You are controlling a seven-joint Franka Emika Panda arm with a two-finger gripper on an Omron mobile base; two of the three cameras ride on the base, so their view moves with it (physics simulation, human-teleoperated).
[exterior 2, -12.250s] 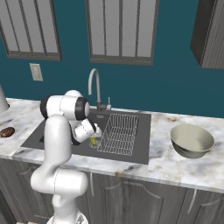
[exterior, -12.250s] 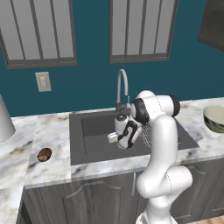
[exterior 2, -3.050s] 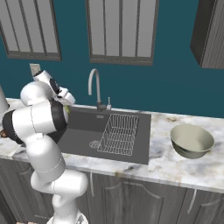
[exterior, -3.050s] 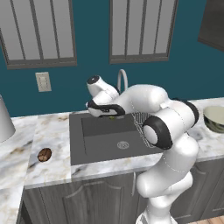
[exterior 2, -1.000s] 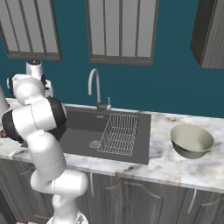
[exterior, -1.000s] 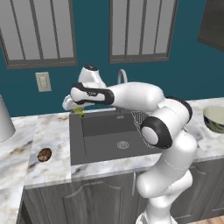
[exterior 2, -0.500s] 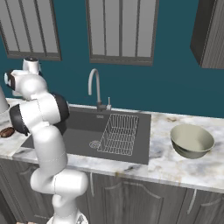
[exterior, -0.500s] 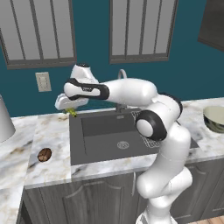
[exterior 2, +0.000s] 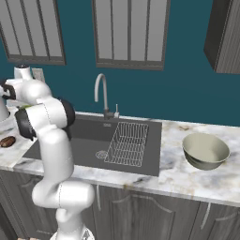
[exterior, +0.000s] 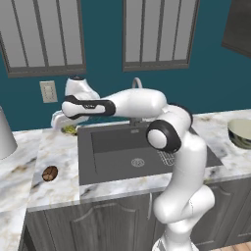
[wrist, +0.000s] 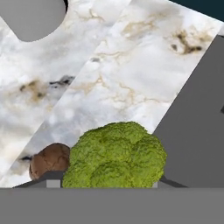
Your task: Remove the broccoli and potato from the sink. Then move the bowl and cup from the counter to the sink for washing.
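Observation:
My gripper (exterior: 65,126) is shut on the broccoli (exterior: 70,130), a bumpy yellow-green floret, just over the white marble counter (exterior: 54,147) at the sink's back left corner. In the hand view the broccoli (wrist: 116,155) sits between the dark finger tips, with marble below it. The potato (exterior: 49,172) lies on the counter left of the dark grey sink (exterior: 125,149), nearer the front, and it also appears as potato (wrist: 49,159) and potato (exterior 2: 7,141). The bowl (exterior 2: 205,151) stands on the counter right of the sink (exterior 2: 89,140). The cup is out of view.
A wire rack (exterior 2: 127,143) fills the sink's right half, and the chrome faucet (exterior 2: 100,93) rises behind the basin. A grey-white rounded object (exterior: 5,135) stands at the counter's far left. The wall with an outlet (exterior: 48,91) is close behind my hand.
The arm has swung further left and lower with the broccoli, from above the sink's back left edge to over the counter beside it.

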